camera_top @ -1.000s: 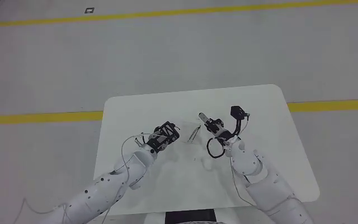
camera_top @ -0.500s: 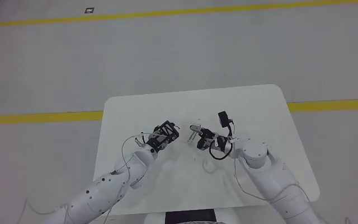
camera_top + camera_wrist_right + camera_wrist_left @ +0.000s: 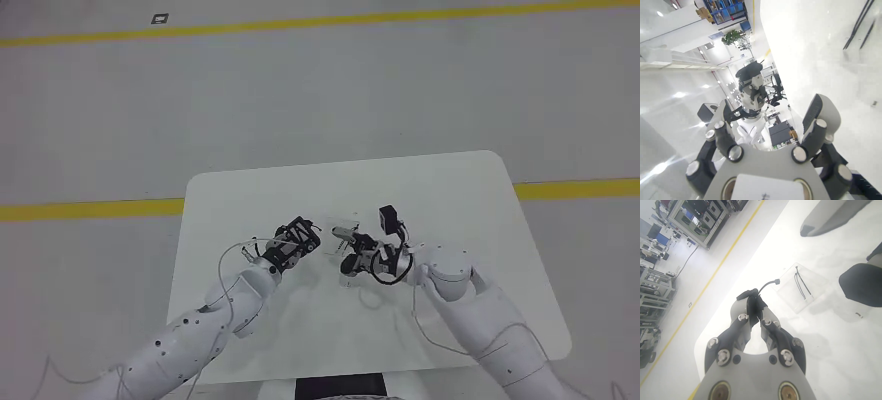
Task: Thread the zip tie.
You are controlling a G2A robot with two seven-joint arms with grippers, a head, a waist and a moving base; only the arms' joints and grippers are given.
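Left gripper [image 3: 755,296] clenched on zip tie [image 3: 766,285], head end sticking free, above table [image 3: 470,200]. Clear pouch [image 3: 819,283] of spare ties at its 3 o'clock. Right gripper [image 3: 770,111] released, near pouch. Judgement: right should approach slowly, take the free end squarely and keep the slot lined up. No legible writing.

- The left gripper [image 3: 754,295] has its fingers pressed together on the zip tie [image 3: 767,284], and its arm is extended forward.
- The right gripper [image 3: 772,106] is spread wide and faces the left gripper; its wrist seems rolled sideways.
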